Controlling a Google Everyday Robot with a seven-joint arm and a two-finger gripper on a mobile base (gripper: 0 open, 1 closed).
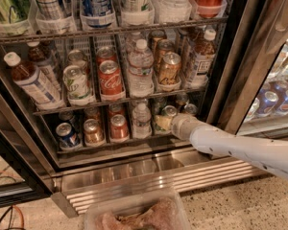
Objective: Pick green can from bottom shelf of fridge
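The fridge (134,170) stands open in front of me, with wire shelves of cans and bottles. On the bottom shelf (110,149) the green can (169,112) stands right of centre; its silver top shows and its lower body is hidden behind my gripper (164,123). The gripper reaches in from the right on a white arm (230,147) and sits against the front of the green can at shelf height. Left of it stand a small water bottle (141,120), a red can (118,127), an orange-brown can (92,131) and a blue can (67,135).
The tier above holds a Coca-Cola can (110,80), a pale green-and-white can (76,83) and bottles. A dark door post (233,61) stands behind and above the arm, with blue cans (273,102) behind glass beyond it. A clear plastic tub (134,214) lies low in front.
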